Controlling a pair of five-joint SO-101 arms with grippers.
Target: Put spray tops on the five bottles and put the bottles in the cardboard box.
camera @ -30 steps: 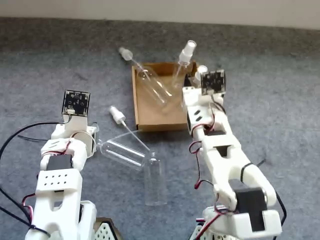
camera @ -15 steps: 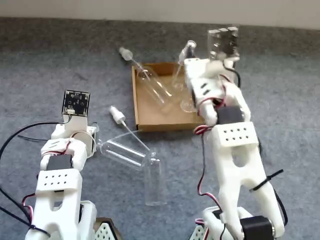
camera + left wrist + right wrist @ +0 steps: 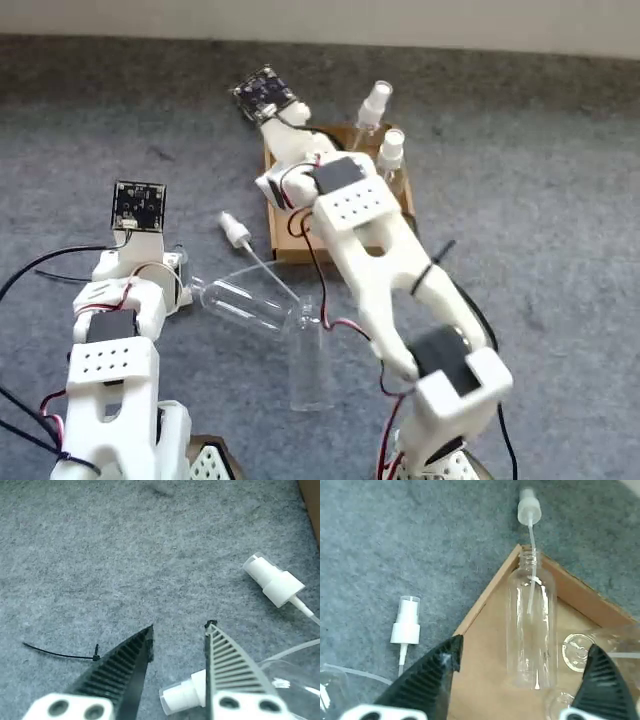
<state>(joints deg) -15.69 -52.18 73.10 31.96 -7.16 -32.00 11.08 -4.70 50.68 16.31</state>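
My right gripper [image 3: 525, 644] hangs open and wide over the left part of the cardboard box [image 3: 485, 650]. Below it a clear bottle [image 3: 531, 625] lies in the box, a spray top [image 3: 529, 505] sticking loosely out of its neck. Two bottles with spray tops [image 3: 390, 150] lean at the box's right side. A loose spray top [image 3: 275, 582] lies on the carpet left of the box. My left gripper [image 3: 180, 628] is open, low over the carpet, with another loose spray top below its fingers, next to a lying bottle [image 3: 240, 303]. Another bottle [image 3: 310, 360] lies nearer the front.
Grey carpet [image 3: 520, 240] covers the table. A black cable tie [image 3: 60, 654] lies beside my left gripper. The right arm [image 3: 370, 250] stretches diagonally across the middle, covering much of the box. Open carpet lies to the right of the box.
The right arm has swung from the box's right side over to its left part. The two capped bottles are left leaning at the right. The left arm barely shifted.
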